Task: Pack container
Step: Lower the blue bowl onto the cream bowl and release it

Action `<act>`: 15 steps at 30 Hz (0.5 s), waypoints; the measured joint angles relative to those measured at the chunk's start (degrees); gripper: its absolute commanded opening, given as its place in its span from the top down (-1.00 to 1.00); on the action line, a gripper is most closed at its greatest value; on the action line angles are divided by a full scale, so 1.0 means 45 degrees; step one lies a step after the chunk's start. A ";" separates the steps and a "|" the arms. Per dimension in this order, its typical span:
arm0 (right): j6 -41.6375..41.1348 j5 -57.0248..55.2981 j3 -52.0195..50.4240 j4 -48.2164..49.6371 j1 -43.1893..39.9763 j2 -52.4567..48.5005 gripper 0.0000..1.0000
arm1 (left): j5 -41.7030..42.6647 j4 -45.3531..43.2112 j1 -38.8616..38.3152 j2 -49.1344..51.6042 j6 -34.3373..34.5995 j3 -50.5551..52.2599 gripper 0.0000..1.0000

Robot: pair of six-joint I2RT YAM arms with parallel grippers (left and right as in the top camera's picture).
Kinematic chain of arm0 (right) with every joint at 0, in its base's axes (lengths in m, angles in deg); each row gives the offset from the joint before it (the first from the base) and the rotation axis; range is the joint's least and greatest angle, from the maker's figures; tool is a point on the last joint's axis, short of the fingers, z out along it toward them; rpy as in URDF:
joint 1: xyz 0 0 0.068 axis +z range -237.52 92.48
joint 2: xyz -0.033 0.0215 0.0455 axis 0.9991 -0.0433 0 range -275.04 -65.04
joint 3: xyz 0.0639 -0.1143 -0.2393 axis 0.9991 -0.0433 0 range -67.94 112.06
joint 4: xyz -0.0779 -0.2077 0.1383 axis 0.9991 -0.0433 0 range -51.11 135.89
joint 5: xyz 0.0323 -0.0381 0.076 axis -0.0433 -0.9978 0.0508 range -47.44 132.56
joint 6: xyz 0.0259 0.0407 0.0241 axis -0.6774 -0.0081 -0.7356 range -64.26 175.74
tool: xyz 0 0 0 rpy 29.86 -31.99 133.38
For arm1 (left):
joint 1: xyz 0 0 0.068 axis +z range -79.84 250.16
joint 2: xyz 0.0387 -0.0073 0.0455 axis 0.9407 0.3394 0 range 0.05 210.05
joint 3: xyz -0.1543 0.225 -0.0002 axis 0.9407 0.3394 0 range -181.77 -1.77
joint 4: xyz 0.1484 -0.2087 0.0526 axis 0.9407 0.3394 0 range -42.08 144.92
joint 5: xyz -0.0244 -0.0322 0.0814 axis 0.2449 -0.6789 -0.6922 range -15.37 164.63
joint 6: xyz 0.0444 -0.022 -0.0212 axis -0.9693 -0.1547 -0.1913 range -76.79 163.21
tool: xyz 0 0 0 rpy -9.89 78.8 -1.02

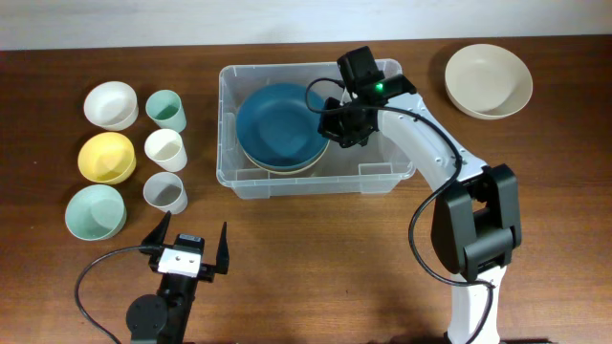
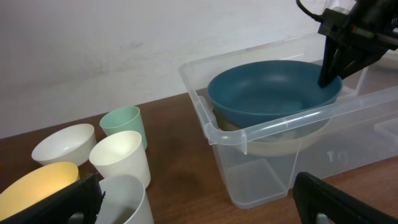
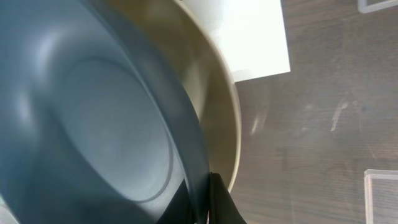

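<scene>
Right now the container (image 1: 325,182) sits in the middle of the counter (image 1: 316,268), its long side running left to right. In its left half a blue bowl (image 1: 279,122) lies nested in a cream bowl (image 1: 287,170), whose rim shows along the near edge. The right gripper (image 1: 340,132) reaches down into the container and is pressed together on the right rim of the blue bowl, pinching it. The right half of the container holds nothing but a white label (image 3: 255,37) on its base.

The left gripper (image 1: 189,244) hangs over the near left of the counter with its fingers spread wide, holding nothing.

Left of the container stand a white bowl (image 1: 110,103), a yellow bowl (image 1: 105,157) and a pale green bowl (image 1: 95,210), with a green cup (image 1: 164,109), a white cup (image 1: 163,149) and a grey cup (image 1: 164,192) beside them. A beige bowl (image 1: 489,80) sits at the far right.
</scene>
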 measured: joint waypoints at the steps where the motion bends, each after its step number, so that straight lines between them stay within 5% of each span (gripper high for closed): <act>1: 0.0010 -0.0005 0.0000 -0.0005 0.0015 0.0000 0.84 | 0.0000 0.0000 0.0000 0.0000 0.0000 0.0000 -1.00; 10: -0.0141 -0.0087 0.0000 0.0034 0.0015 0.0000 0.65 | 0.0000 0.0000 0.0000 0.0000 0.0000 0.0000 -0.99; 15: -0.0107 -0.0097 0.0000 0.0029 0.0015 0.0000 0.81 | 0.0000 0.0000 0.0000 0.0000 0.0000 0.0000 -0.99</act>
